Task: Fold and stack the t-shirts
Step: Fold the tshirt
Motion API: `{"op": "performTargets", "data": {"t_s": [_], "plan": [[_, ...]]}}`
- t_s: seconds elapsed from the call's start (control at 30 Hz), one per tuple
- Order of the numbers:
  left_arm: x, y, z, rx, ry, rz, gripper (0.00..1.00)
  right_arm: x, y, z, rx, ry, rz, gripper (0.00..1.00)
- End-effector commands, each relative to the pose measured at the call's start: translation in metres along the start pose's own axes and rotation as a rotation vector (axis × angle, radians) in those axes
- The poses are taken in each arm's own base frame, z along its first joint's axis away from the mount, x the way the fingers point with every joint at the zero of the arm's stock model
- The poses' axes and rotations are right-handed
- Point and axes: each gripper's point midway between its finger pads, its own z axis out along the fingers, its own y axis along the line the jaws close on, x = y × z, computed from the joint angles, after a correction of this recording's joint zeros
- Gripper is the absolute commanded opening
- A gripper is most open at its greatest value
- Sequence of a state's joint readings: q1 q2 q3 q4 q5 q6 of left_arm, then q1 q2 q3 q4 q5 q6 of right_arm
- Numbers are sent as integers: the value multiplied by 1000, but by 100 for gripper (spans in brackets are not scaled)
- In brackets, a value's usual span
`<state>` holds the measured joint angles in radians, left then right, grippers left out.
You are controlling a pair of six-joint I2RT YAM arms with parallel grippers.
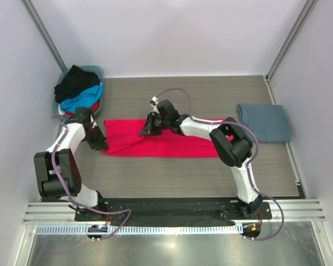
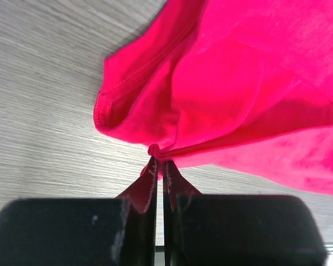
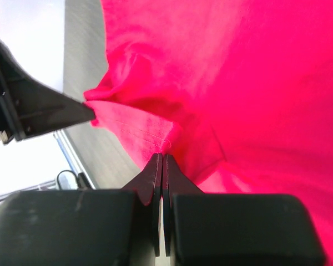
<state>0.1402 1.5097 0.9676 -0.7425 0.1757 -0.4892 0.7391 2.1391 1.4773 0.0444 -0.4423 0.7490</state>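
The spread t-shirt (image 1: 166,146) is plain bright red-pink; the folded t-shirt (image 1: 265,123) is slate grey-blue. The teal bin (image 1: 98,70) holds at least 3 more (a black t-shirt (image 1: 76,82), a bright blue t-shirt (image 1: 84,100), something red). The table (image 1: 183,177) is grey, finely wood-grained. The left tool (image 2: 159,163) and right tool (image 3: 161,158) are black.

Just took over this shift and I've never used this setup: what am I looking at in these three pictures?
Two robot arms are bolted at the near edge of a table. The top picture looks down from above and behind them; the other two come from cameras on each wrist. The left gripper and the right gripper are both shut on the red-pink t-shirt, lying mid-table. A folded grey-blue t-shirt lies to the right. A basket at the back left holds a black shirt, a blue shirt and something red.
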Motion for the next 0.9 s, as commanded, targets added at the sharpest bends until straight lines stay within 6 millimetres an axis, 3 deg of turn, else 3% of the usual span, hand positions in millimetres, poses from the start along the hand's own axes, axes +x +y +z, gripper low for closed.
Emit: {"op": "performTargets", "data": {"t_s": [0.0,0.4,0.47,0.7,0.87], "plan": [[-12,-1,-10,-6,-33,31,0,-7,20,-19,-49,-54,-9,3],[-13,-5,8,24,36,105,0,29,-2,-21,-8,-18,18,12],[-10,-4,8,27,50,113,0,34,-1,-21,-6,-13,15,23],[-2,-6,5,50,48,125,9,56,-2,-27,-1,15,2,30],[-1,-6,1,58,41,130,10,31,22,-40,-13,-51,-58,44]]}}
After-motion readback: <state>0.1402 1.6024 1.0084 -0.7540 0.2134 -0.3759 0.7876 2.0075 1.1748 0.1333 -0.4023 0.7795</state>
